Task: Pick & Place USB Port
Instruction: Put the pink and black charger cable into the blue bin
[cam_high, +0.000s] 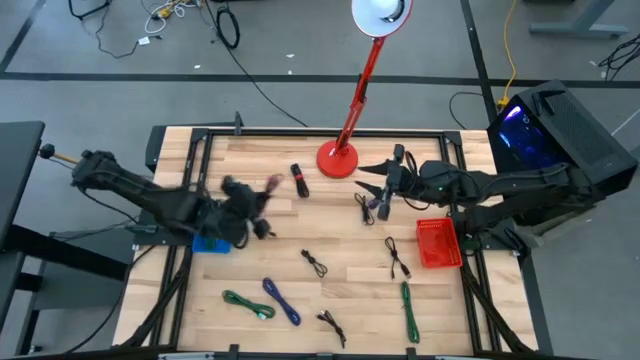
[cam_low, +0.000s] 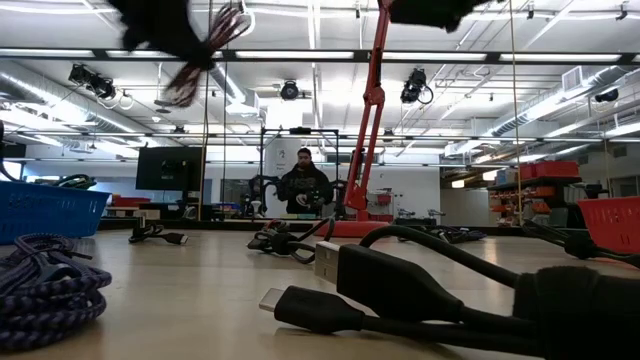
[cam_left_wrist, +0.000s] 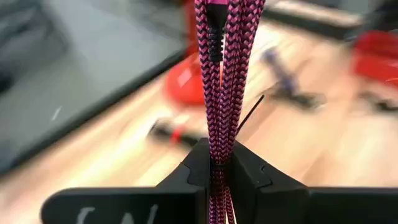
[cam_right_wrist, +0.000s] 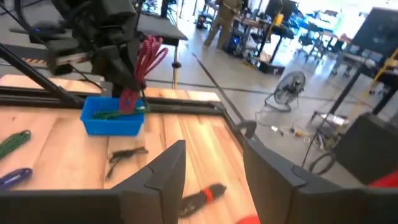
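Near edge of the wooden table (cam_high: 340, 290): green cable (cam_high: 247, 303), blue braided cable (cam_high: 281, 300), black cable (cam_high: 331, 323), another green cable (cam_high: 407, 304). Mid-table left, left gripper (cam_left_wrist: 216, 167) is clamped on a pink braided USB cable (cam_left_wrist: 219, 74), lifted above the table just beside the blue basket (cam_right_wrist: 112, 116), which has a green cable inside. Right gripper (cam_right_wrist: 211, 171) hangs over the far right, fingers apart, nothing held, red basket (cam_high: 437, 243) near it. Far centre: red lamp base (cam_high: 337, 159).

Wooden table (cam_high: 340, 300) carries cables (cam_high: 280, 300), blue basket (cam_high: 210, 244), red basket (cam_high: 438, 244), lamp base (cam_high: 337, 159).
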